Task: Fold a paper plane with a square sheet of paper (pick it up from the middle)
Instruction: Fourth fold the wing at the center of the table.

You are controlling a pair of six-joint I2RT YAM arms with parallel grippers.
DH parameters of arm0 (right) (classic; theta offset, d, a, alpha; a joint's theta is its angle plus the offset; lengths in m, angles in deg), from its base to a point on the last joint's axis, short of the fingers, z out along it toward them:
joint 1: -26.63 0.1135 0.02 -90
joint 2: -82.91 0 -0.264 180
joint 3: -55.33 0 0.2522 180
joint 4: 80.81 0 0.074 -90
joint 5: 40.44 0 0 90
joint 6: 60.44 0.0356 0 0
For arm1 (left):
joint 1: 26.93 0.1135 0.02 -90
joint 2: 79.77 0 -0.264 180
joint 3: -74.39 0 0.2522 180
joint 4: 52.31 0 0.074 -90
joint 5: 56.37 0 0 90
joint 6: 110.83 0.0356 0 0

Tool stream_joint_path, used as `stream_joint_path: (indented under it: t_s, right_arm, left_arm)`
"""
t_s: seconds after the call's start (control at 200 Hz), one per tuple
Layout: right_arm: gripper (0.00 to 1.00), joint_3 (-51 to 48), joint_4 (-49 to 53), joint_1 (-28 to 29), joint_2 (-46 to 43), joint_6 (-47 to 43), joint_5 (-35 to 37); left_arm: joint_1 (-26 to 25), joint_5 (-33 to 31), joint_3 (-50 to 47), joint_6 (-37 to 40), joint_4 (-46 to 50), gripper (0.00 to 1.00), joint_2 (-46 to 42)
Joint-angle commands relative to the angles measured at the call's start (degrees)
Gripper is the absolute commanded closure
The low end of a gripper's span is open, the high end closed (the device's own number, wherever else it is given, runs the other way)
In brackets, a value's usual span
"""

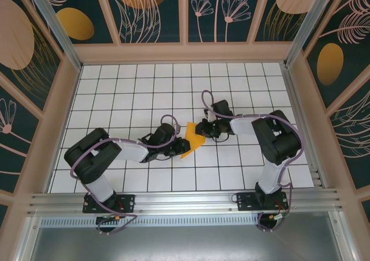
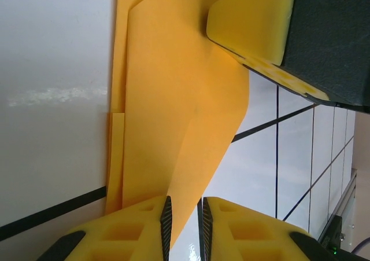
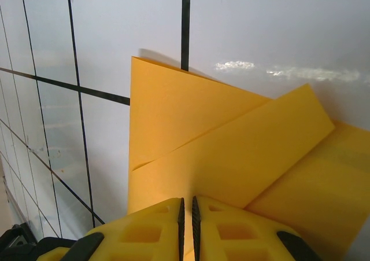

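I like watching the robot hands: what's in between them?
The folded orange-yellow paper spans between the left gripper and right gripper, each part open at the paper, as seen in the top view.

Orange-yellow paper (image 1: pixel 191 139) folded, creased into layered pointed shape; mid-table on white grid; between both arms.

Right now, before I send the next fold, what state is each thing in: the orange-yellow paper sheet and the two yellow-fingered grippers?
orange-yellow paper sheet: partly folded, overlapping flaps with diagonal creases, a part-open gripper at each of two sides.
left gripper: part open at one edge of the paper.
right gripper: part open at the paper, facing the left gripper.
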Motion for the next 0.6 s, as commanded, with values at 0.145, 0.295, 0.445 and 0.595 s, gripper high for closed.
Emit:
stream_joint_path:
  t_s: [0.145, 0.295, 0.445, 0.595]
  right_arm:
    - [0.84, -0.2, 3.2, 0.0, 2.7, -0.4, 3.8]
    - [0.84, -0.3, 3.2, 0.0, 2.8, -0.4, 3.8]
    - [0.84, -0.4, 3.1, 0.0, 3.0, -0.4, 3.8]
    - [0.84, -0.4, 3.3, 0.1, 3.2, -0.5, 3.8]
  left_arm:
    - [-1.0, -0.5, -0.8, -0.3, 1.6, 0.74, -4.9]
    - [-2.1, -0.7, -0.7, -0.6, 2.6, 0.74, -4.9]
    - [-2.2, -1.6, -1.6, -1.3, 3.3, 0.74, -4.1]
    - [-2.2, -2.7, -1.8, -1.5, 4.6, 0.75, -3.2]
